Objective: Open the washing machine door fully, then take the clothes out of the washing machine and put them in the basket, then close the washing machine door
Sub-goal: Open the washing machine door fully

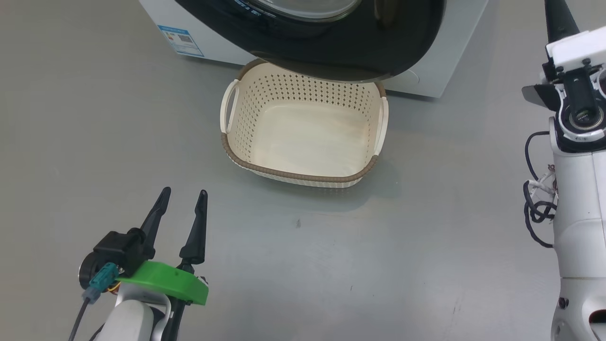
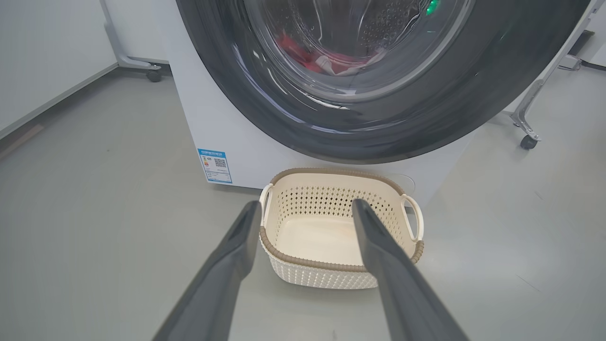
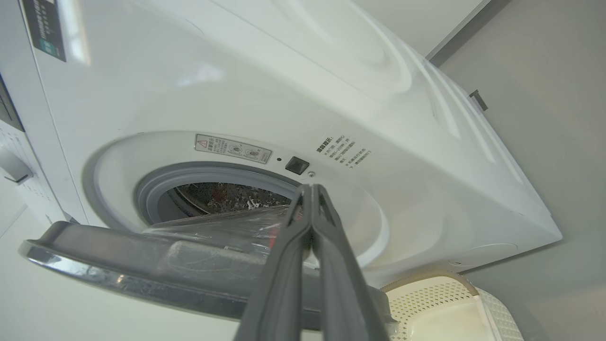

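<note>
Washer door (image 3: pixel 123 265) is seen ajar w/ R gripper (image 3: pixel 310 189) pressed together by the gap, L gripper (image 1: pixel 184 192) spread apart nr basket (image 1: pixel 284 173) set below door, red clothes (image 2: pixel 303 52) seen inside washer (image 2: pixel 213 128).

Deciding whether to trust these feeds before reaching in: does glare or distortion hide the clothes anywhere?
Left wrist view: reflections streak the washing machine door, yet the clothes show red through it. Right wrist view: drum dim, right gripper soft up close. Head view: even light.
</note>
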Robot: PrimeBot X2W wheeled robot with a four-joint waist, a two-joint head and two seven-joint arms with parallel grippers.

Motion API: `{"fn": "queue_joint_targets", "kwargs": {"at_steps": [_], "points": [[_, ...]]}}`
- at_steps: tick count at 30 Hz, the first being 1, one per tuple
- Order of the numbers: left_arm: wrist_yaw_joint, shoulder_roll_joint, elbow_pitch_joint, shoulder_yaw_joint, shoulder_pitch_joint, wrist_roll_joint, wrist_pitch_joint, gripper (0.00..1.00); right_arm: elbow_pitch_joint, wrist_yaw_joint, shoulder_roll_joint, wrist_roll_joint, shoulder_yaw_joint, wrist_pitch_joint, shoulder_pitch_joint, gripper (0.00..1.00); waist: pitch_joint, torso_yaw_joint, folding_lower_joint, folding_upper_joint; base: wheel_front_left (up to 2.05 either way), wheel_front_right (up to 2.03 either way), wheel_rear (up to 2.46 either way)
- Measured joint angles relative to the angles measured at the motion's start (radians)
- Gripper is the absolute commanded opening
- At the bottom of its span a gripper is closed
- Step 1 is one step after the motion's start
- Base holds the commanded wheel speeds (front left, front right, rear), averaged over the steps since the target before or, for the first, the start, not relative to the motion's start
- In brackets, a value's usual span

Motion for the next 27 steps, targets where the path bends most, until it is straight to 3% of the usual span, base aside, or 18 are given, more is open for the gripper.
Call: {"fn": "queue_joint_targets", "kwargs": {"at_steps": [9, 27], "points": [[0.000, -0.004, 0.018, -0.027, -0.012, -0.011, 0.000, 1.00, 0.072, -0.058, -0.002, 0.114, -0.010, 0.165, -0.099, 0.00, 0.017, 0.047, 0.0000, 0.0000, 0.00, 0.00, 0.00], [0.000, -0.007, 0.031, -0.024, -0.012, -0.013, 0.000, 1.00, 0.167, -0.105, 0.017, 0.226, -0.026, 0.321, -0.236, 0.00, 0.023, 0.089, 0.0000, 0.0000, 0.00, 0.00, 0.00]]}}
